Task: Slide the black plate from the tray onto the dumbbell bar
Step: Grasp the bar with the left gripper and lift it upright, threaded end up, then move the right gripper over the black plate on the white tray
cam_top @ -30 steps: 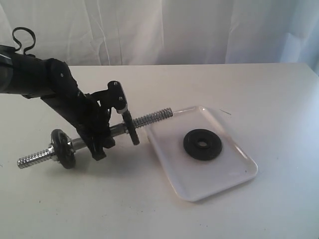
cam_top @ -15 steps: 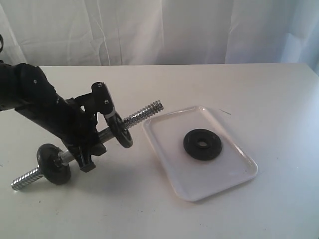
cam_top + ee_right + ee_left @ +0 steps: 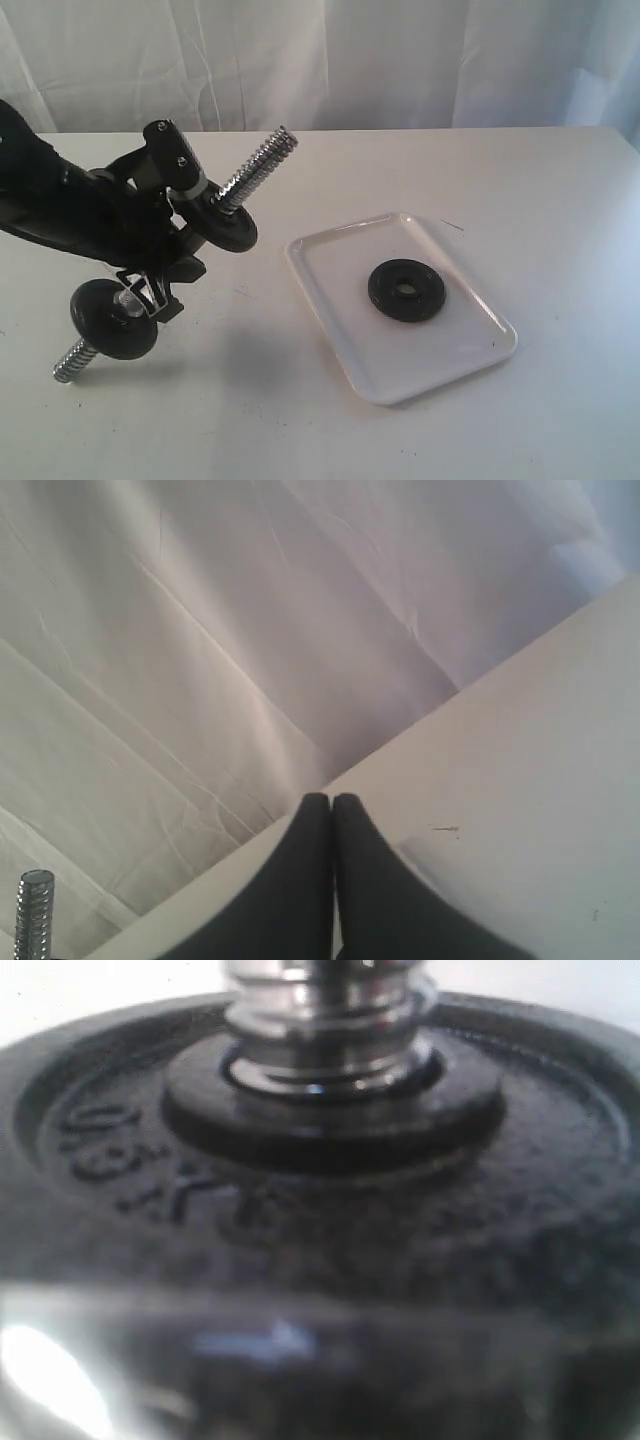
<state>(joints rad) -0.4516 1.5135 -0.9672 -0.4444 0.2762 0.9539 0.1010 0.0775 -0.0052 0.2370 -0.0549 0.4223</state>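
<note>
The black plate [image 3: 406,290] lies flat in the white tray [image 3: 335,290], right of centre in the exterior view. My left gripper [image 3: 165,262] is shut on the smooth middle of the dumbbell bar [image 3: 255,165] and holds it off the table, tilted. The bar's upper threaded end points up and right, and its lower end [image 3: 72,360] is near the table. Two black discs [image 3: 225,225] sit on the bar either side of the grip. In the left wrist view one disc [image 3: 320,1220] fills the picture under the thread [image 3: 320,1010]. My right gripper [image 3: 332,802] is shut and empty, outside the exterior view.
A white curtain [image 3: 330,60] hangs behind the white table [image 3: 520,180]. The right wrist view shows the table's far edge, the curtain and the bar's threaded tip [image 3: 33,910].
My left arm has lifted the bar and swung it left, away from the tray. Its right end has risen and the bar is tilted more steeply. The plate and tray have not moved.
</note>
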